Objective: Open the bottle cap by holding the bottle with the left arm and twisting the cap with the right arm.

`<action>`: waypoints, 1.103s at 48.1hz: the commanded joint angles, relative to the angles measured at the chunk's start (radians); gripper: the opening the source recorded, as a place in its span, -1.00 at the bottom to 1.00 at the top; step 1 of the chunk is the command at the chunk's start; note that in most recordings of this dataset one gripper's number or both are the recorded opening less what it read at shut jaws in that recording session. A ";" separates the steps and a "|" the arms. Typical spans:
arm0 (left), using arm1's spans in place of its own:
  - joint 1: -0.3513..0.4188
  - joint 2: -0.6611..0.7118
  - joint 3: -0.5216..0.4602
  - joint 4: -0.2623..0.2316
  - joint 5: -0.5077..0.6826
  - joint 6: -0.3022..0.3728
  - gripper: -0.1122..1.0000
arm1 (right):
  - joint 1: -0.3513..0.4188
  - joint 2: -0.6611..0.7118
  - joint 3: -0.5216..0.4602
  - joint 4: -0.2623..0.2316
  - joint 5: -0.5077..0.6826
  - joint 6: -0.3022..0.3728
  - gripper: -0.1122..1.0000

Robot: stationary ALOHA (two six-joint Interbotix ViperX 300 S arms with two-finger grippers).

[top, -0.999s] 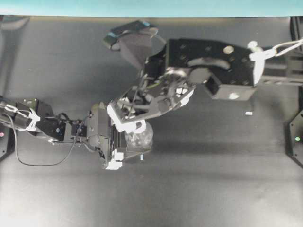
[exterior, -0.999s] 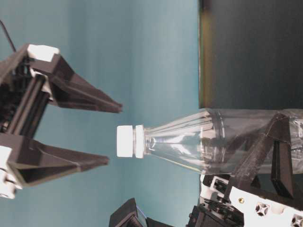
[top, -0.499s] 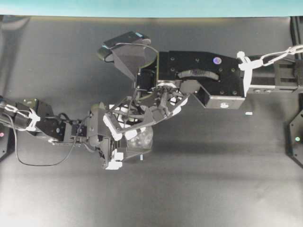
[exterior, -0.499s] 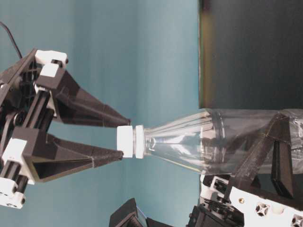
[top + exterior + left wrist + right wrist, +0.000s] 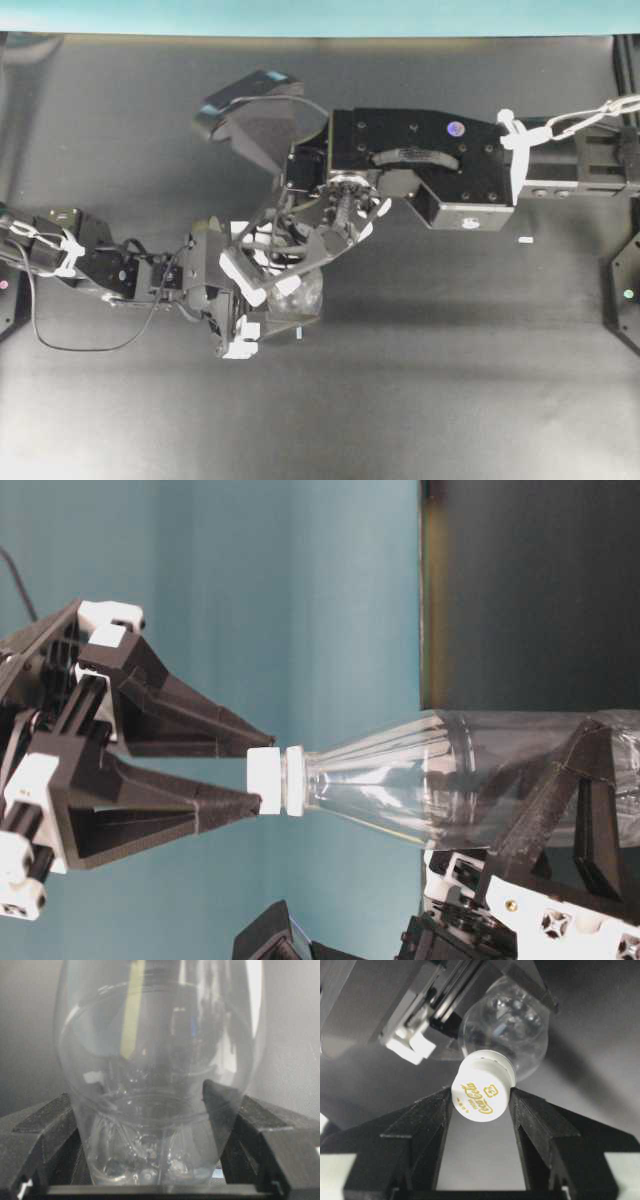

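Plainly empty, light and thin-walled, the bottle (image 5: 470,780) stands on the table, its base clamped by the left gripper (image 5: 155,1135), while the right gripper (image 5: 481,1105) pinches the small, likely slick cap (image 5: 481,1091) by its sides.

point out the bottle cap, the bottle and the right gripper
bottle cap (image 5: 481,1092), right wrist view, on its printed top face
bottle (image 5: 470,775), table-level view, on the clear body wall
right gripper (image 5: 481,1105), right wrist view, midway between the fingertips, shut on the cap
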 commanded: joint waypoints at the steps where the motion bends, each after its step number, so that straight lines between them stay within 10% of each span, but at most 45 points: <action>1: -0.003 -0.006 -0.009 0.003 0.002 0.000 0.64 | 0.006 0.003 -0.031 -0.003 0.020 -0.098 -0.13; 28: -0.003 -0.006 -0.009 0.005 0.002 0.000 0.64 | 0.014 0.067 -0.181 -0.006 0.212 -0.946 -0.13; 53: -0.005 -0.006 -0.015 0.005 0.057 0.000 0.64 | 0.038 0.060 -0.133 -0.021 0.147 -1.224 -0.13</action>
